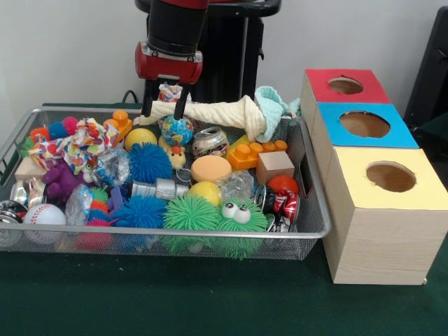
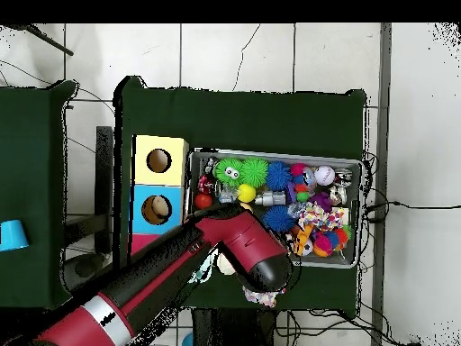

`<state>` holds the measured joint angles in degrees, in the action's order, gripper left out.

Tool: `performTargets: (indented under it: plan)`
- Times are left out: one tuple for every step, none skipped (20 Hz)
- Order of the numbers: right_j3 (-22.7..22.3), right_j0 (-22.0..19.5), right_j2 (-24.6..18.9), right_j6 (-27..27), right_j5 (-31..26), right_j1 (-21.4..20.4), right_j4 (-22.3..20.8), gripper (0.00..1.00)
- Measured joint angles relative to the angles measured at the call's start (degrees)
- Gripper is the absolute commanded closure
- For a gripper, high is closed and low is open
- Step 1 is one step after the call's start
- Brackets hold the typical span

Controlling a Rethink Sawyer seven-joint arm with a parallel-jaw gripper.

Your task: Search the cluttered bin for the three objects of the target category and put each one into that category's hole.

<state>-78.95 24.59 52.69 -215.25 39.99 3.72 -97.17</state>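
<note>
The wire-mesh bin [image 1: 175,233] is full of toys and stands left of three wooden boxes. The red-panelled hole [image 1: 345,85] tops the farthest box. My gripper [image 1: 163,110] hangs over the bin's far rim, left of the middle. It is open over the left end of a cream knotted cloth rope [image 1: 217,112]. The rope stretches right along the rim to a teal cloth end [image 1: 276,105]. In the overhead view my arm [image 2: 180,261] hides the gripper and the red hole, and the bin [image 2: 275,153] shows above it.
The blue-panelled hole [image 1: 365,124] and the yellow-panelled hole [image 1: 390,176] top the nearer boxes. The bin holds a green furry ball with eyes [image 1: 238,217], a baseball [image 1: 44,214], a blue spiky ball [image 1: 149,162], an orange brick [image 1: 255,152], a wooden cube [image 1: 274,166] and a crushed can [image 1: 210,140].
</note>
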Motion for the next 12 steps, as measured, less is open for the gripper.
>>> performTargets:
  plan:
    - [0.00, -0.04, 0.00, 0.00, -0.14, 0.01, 0.04, 0.00]
    - [0.00, -0.05, 0.00, 0.00, -0.21, 0.01, 0.07, 0.00]
    - [0.00, -0.05, 0.00, 0.00, -0.21, 0.01, 0.08, 0.00]
    - [0.00, -0.05, -0.02, 0.00, -0.21, 0.01, 0.12, 0.00]
    - [0.00, -0.05, -0.02, 0.00, -0.21, 0.01, 0.13, 0.00]
    - [0.00, -0.05, -0.02, 0.00, -0.21, 0.01, 0.14, 0.00]
    - [0.00, -0.05, -0.03, 0.00, -0.21, 0.01, 0.14, 0.00]
    - [0.00, -0.05, -0.05, 0.00, -0.21, 0.01, 0.14, 0.00]
    - [0.00, -0.05, -0.06, 0.00, -0.21, 0.01, 0.15, 0.00]
    - [0.00, -0.05, -0.07, 0.00, -0.21, 0.01, 0.15, 0.00]
    - [0.00, -0.05, -0.10, 0.00, -0.21, 0.01, 0.27, 0.00]
    - [0.00, -0.05, -0.12, 0.00, -0.21, 0.01, 0.48, 0.00]
